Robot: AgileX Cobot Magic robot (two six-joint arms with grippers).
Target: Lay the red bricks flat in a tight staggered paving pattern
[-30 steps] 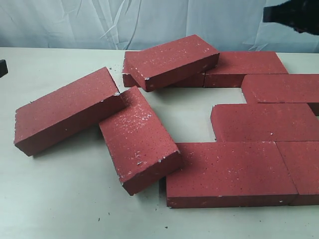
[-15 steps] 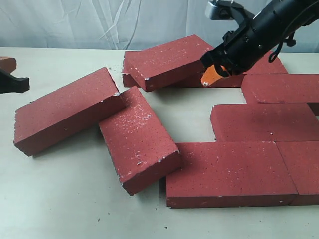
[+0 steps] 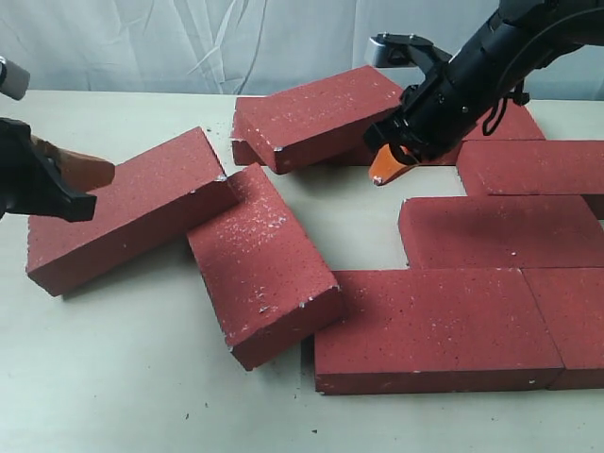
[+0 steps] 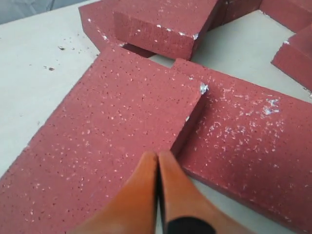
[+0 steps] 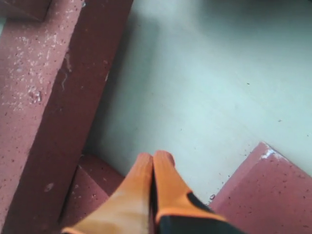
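Observation:
Several dark-red bricks lie on the pale table. One tilted brick (image 3: 127,208) (image 4: 102,146) leans on a second brick (image 3: 264,264) (image 4: 248,141) at the left. Another tilted brick (image 3: 321,115) (image 5: 39,92) rests on a flat brick at the back. Flat bricks (image 3: 500,231) form rows at the right. My left gripper (image 3: 99,172) (image 4: 157,156) is shut and empty, its tips over the left tilted brick. My right gripper (image 3: 385,170) (image 5: 155,158) is shut and empty, its tips just beside the right end of the back tilted brick, above bare table.
Bare table (image 3: 359,212) shows in the gap between the back bricks and the front rows. A front flat brick (image 3: 434,326) lies near the table's front edge. A wrinkled white sheet (image 3: 189,42) hangs behind the table.
Both arms have come into the scene. The left gripper moved in from the left edge over the tilted brick. The right gripper came down from the upper right towards the back brick's end.

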